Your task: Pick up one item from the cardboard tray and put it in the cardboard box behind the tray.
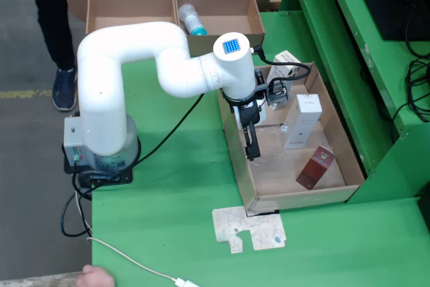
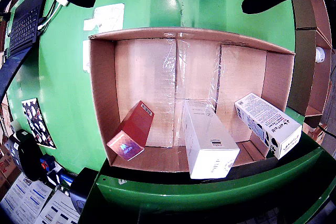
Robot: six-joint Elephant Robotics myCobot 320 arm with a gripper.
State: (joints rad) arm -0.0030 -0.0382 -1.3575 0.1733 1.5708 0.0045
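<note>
Three cartons in cardboard tray: red box at 7 o'clock, white box at 6, printed box at 4 in wrist view. Gripper hovering above tray, jaws spread, empty. Step: approach. Next: descend onto one carton, then carry to cardboard box behind.

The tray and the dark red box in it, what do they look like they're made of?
The tray looks like plain brown corrugated cardboard, matte, with clear glossy tape strips glinting along its floor. The dark red box seems to be thin printed paperboard with a slight sheen; its end face shines iridescent, possibly foil.
</note>
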